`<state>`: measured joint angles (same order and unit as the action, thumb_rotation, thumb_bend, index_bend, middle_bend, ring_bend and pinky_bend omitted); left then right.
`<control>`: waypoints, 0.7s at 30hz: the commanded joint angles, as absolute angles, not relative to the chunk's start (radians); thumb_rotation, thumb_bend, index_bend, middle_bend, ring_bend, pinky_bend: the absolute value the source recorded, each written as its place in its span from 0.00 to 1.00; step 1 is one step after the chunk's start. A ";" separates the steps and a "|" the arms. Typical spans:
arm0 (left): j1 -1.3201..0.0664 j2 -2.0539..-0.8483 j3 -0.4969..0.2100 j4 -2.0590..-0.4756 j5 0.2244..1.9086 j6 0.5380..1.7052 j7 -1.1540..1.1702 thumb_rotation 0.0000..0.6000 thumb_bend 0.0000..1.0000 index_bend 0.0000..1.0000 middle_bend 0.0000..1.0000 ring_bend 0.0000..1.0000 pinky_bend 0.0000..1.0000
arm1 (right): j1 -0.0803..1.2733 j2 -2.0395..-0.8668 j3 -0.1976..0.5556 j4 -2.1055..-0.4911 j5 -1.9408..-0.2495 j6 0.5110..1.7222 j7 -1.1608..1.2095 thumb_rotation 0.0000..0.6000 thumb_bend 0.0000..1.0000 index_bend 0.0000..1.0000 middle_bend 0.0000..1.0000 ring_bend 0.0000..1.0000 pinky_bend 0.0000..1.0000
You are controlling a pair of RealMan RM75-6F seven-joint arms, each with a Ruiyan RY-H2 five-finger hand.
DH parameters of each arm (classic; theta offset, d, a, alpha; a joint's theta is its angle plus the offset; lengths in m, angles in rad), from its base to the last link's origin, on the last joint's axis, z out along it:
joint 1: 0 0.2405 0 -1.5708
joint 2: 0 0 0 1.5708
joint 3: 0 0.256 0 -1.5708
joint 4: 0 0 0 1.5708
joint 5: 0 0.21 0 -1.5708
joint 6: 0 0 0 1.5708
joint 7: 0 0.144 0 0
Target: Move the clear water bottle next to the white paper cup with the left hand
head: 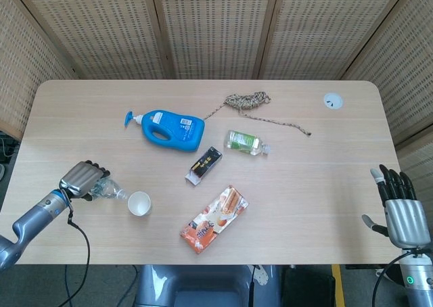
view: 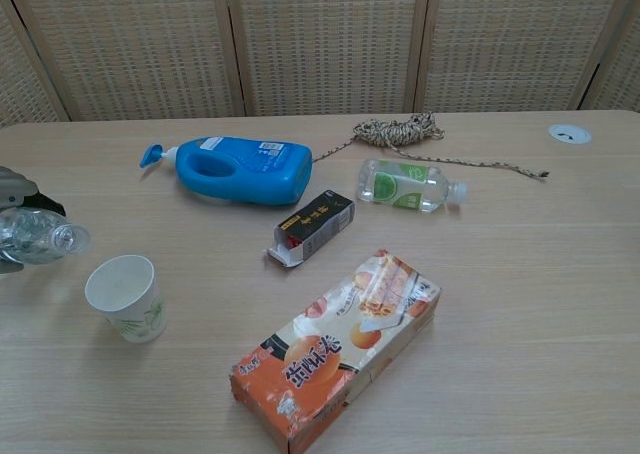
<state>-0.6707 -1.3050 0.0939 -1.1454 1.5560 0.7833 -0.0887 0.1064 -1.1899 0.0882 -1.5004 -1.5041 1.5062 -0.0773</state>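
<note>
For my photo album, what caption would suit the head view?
Left robot hand holds a clear water bottle lying beside a white paper cup.

Woven screen panels [head: 216,30]; pale wooden table [head: 325,185]

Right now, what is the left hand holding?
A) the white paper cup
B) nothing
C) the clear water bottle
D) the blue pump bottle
C: the left hand grips the clear water bottle, lying sideways with its mouth pointing toward the white paper cup, which stands free beside it.
</note>
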 commanded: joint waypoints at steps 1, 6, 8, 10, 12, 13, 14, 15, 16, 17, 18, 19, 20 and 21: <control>-0.677 -1.294 0.078 -1.176 1.524 0.766 -0.027 1.00 0.55 0.56 0.49 0.35 0.44 | 0.106 -1.189 0.089 -1.499 -1.502 1.505 -0.074 1.00 0.00 0.00 0.00 0.00 0.00; -0.679 -1.285 0.067 -1.203 1.495 0.760 0.047 1.00 0.55 0.56 0.49 0.35 0.44 | 0.107 -1.188 0.089 -1.501 -1.502 1.504 -0.072 1.00 0.00 0.00 0.00 0.00 0.00; -0.681 -1.279 0.065 -1.215 1.486 0.754 0.074 1.00 0.55 0.56 0.49 0.35 0.44 | 0.107 -1.188 0.089 -1.501 -1.502 1.502 -0.072 1.00 0.00 0.00 0.00 0.00 0.00; -0.683 -1.275 0.065 -1.223 1.480 0.753 0.124 1.00 0.55 0.56 0.49 0.35 0.44 | 0.108 -1.187 0.089 -1.501 -1.501 1.500 -0.070 1.00 0.00 0.00 0.00 0.00 0.00; -0.684 -1.273 0.061 -1.234 1.465 0.749 0.157 1.00 0.55 0.56 0.49 0.35 0.44 | 0.108 -1.187 0.089 -1.500 -1.500 1.499 -0.069 1.00 0.00 0.00 0.00 0.00 0.00; -0.683 -1.273 0.058 -1.240 1.457 0.748 0.170 1.00 0.55 0.56 0.49 0.35 0.44 | 0.108 -1.187 0.090 -1.499 -1.500 1.498 -0.068 1.00 0.00 0.00 0.00 0.00 0.00; -0.683 -1.273 0.056 -1.244 1.451 0.747 0.183 1.00 0.55 0.56 0.49 0.35 0.44 | 0.108 -1.186 0.090 -1.499 -1.500 1.498 -0.067 1.00 0.00 0.00 0.00 0.00 0.00; -0.684 -1.273 0.055 -1.246 1.447 0.746 0.192 1.00 0.55 0.56 0.49 0.35 0.44 | 0.108 -1.186 0.090 -1.499 -1.500 1.497 -0.066 1.00 0.00 0.00 0.00 0.00 0.00; -0.684 -1.274 0.054 -1.247 1.444 0.746 0.202 1.00 0.55 0.56 0.49 0.35 0.44 | 0.108 -1.186 0.090 -1.499 -1.500 1.497 -0.066 1.00 0.00 0.00 0.00 0.00 0.00; -0.685 -1.274 0.053 -1.249 1.440 0.747 0.216 1.00 0.55 0.56 0.49 0.35 0.44 | 0.108 -1.186 0.090 -1.499 -1.500 1.497 -0.065 1.00 0.00 0.00 0.00 0.00 0.00; -0.684 -1.276 0.052 -1.250 1.436 0.748 0.228 1.00 0.55 0.56 0.49 0.35 0.44 | 0.108 -1.186 0.090 -1.499 -1.500 1.498 -0.065 1.00 0.00 0.00 0.00 0.00 0.00; -0.684 -1.277 0.050 -1.253 1.431 0.750 0.235 1.00 0.55 0.56 0.49 0.35 0.44 | 0.108 -1.185 0.090 -1.500 -1.500 1.498 -0.064 1.00 0.00 0.00 0.00 0.00 0.00; -0.684 -1.278 0.048 -1.255 1.428 0.751 0.241 1.00 0.55 0.56 0.49 0.35 0.44 | 0.108 -1.185 0.090 -1.500 -1.500 1.498 -0.063 1.00 0.00 0.00 0.00 0.00 0.00; -0.684 -1.278 0.046 -1.256 1.428 0.757 0.253 1.00 0.55 0.56 0.49 0.35 0.44 | 0.108 -1.185 0.090 -1.499 -1.499 1.498 -0.062 1.00 0.00 0.00 0.00 0.00 0.00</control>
<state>-0.6839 -1.2767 0.0495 -1.2529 1.4305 0.7519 0.2429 0.1080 -1.1847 0.0903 -1.4994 -1.4993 1.4976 -0.0620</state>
